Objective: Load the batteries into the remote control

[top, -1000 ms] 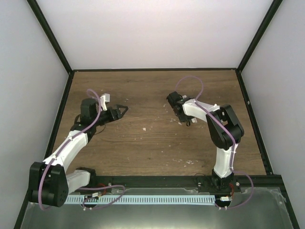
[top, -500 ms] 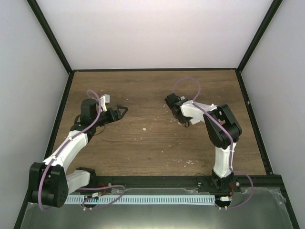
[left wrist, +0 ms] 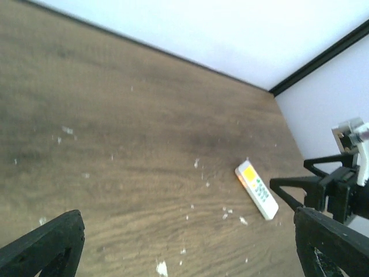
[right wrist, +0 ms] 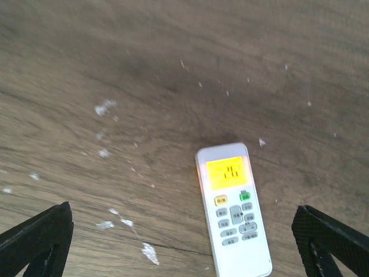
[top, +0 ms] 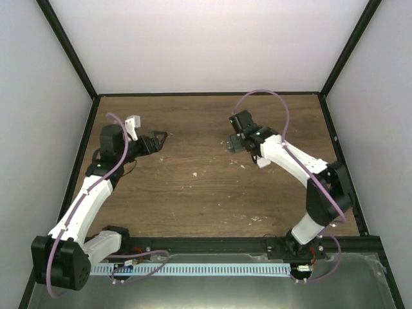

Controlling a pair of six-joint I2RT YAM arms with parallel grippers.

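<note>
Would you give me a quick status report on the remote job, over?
Left fingers open, empty. Right fingers open, empty. Remote control face up on table, screen lit. No batteries in sight.

Markings on the remote control [right wrist: 233, 210] are unreadably small

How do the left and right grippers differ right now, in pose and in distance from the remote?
The right gripper hangs close to the remote, which shows large in its wrist view. The left gripper is much farther from it and sees it small. The left gripper points right and the right gripper points left, so they face each other. Both are wide open and hold nothing.
</note>
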